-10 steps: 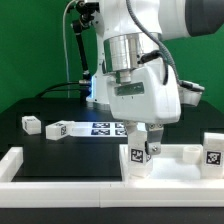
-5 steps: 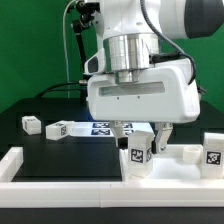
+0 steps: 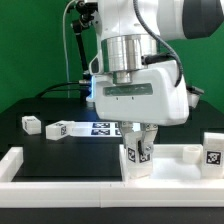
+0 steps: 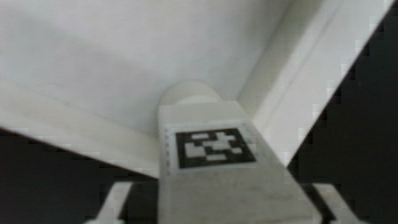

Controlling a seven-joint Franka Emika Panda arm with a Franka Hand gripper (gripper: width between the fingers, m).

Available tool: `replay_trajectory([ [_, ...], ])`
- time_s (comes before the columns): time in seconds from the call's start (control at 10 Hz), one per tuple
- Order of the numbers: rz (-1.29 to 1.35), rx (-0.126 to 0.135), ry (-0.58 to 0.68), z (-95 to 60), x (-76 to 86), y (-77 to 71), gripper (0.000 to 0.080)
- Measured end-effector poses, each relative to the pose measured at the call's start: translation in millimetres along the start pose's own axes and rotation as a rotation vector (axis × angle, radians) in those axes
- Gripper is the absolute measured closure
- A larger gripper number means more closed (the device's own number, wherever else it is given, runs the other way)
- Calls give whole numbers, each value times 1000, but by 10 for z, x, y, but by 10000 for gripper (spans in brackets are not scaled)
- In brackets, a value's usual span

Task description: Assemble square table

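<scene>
Ok, status at that frame: leg-fitting step, and the job looked early.

- The gripper [image 3: 138,146] was down over one upright table leg [image 3: 136,160], jaws roughly half-way in with one finger on each side of it.
- Wrist view showed the same leg [image 4: 214,150] centred between the fingers [image 4: 118,202], tag facing the camera. It was too blurred to say whether the pads were in contact or just off, so I couldn't tell if the grip was made.
- That leg stood at a corner of the square panel [image 3: 180,167], right against the raised rim. Whether it was seated in the corner hole or only resting on it wasn't visible.
- The panel lay at the front of the counter [image 3: 60,150], on the exterior view's right, beside the white border bar [image 3: 60,186].
- Two legs, [image 3: 30,124] and [image 3: 60,128], lay loose on the counter well to the exterior view's left, near the marker board [image 3: 103,127].
- A further tagged leg [image 3: 213,150] stood at the far right edge.

My read on next: confirm a firm, square hold on the leg, keep it vertical over the corner, then press and twist it home. A skewed grip would likely tip it or cross-thread it.
</scene>
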State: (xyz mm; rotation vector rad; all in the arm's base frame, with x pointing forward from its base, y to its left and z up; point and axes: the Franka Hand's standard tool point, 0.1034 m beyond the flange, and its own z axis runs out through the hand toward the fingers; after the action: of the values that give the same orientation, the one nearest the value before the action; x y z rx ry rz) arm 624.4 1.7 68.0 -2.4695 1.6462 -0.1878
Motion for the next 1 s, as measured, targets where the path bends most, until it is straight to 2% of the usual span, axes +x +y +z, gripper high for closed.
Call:
replay_trajectory([
  [0.2, 238, -20, -19, 0, -11, 3, 505],
  [0.4, 619, -51, -51, 17, -24, -19, 506],
  [0.5, 792, -47, -64, 28, -44, -44, 506],
  [0.7, 1039, -11, -78, 36, -51, -79, 506],
  [0.9, 1037, -8, -76, 38, -55, -80, 478],
  [1.0, 953, -11, -71, 39, -64, -77, 478],
])
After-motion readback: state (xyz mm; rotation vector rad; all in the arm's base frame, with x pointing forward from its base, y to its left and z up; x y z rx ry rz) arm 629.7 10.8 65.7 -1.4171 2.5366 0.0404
